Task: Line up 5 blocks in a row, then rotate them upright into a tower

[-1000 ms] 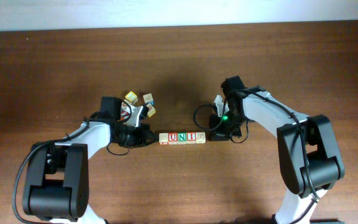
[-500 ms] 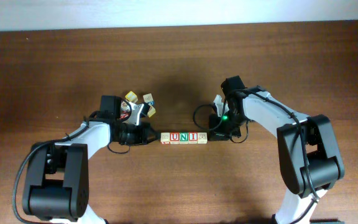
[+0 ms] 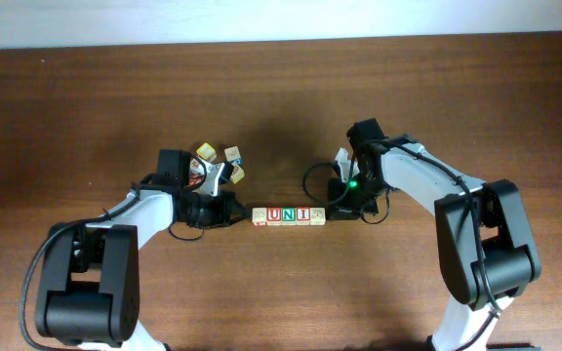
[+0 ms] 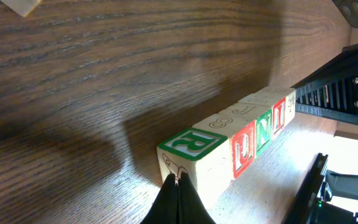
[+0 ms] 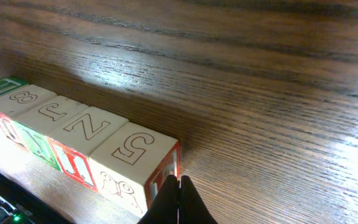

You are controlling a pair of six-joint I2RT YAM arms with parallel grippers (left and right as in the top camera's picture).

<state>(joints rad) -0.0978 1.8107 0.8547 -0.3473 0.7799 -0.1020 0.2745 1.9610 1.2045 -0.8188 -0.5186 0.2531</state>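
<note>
The blocks point(image 3: 288, 215) are five small pale wooden cubes with square edges and printed faces. They stand face to face in one straight row near the middle of the worktop point(image 3: 291, 97), a dark brown board with long, fine grain. From above the three middle faces read a red-framed U point(image 3: 272, 215), a green N point(image 3: 288, 215) and a red I point(image 3: 301, 215), with a pale cube at each end.

In the left wrist view the nearest cube point(image 4: 191, 142) has a green-framed R on its upper face. In the right wrist view the nearest cube point(image 5: 135, 152) carries an outlined 5, with red trim down its corner.

Bare wood runs along both long sides of the row. The worktop's far edge is well apart from it, at the top of the overhead view. Four loose cubes point(image 3: 224, 158), one of them yellow-faced, sit beside the left arm's wrist, apart from the row.

Both arms lie low, elbows bent, forearms angled inward toward the row. The left pincer point(image 4: 179, 185) is clenched to a single point and grips nothing. Its tip is at the foot of the R cube's end face. The right pincer point(image 5: 179, 185) is likewise clenched and grips nothing, its tip at the lower corner of the 5 cube. From above, each pincer stands just off one end of the row, the left pincer point(image 3: 242, 214) and the right pincer point(image 3: 332, 212) facing each other.
</note>
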